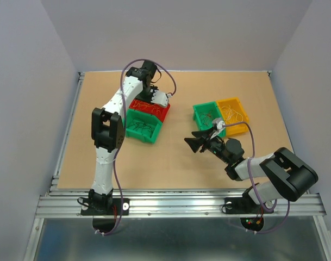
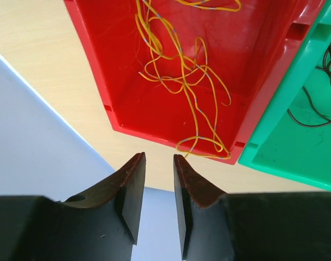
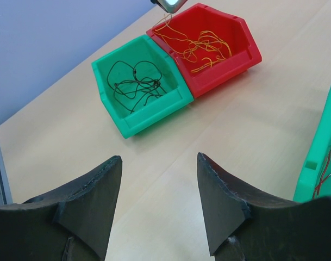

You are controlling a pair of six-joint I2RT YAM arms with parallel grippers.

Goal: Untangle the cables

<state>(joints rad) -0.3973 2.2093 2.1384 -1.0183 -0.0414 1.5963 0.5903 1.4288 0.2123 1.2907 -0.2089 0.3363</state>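
Note:
The cables lie sorted by colour in bins. Yellow-orange cables (image 2: 181, 76) fill the red bin (image 2: 100, 70), and one loop hangs over its near rim. Dark cables (image 3: 133, 82) lie in the left green bin (image 3: 149, 117). A red cable (image 3: 325, 174) shows in the right green bin (image 1: 200, 110), and pale cables (image 1: 234, 113) lie in the yellow bin (image 1: 241, 103). My left gripper (image 2: 158, 156) hovers above the red bin (image 1: 162, 112), jaws slightly apart and empty. My right gripper (image 3: 160, 157) is partly open and empty above bare table, between the two bin pairs (image 1: 191, 140).
The red and left green bins touch at centre left. The right green and yellow bins touch at centre right. Grey walls enclose the table on three sides, and a metal rail (image 1: 181, 204) runs along the near edge.

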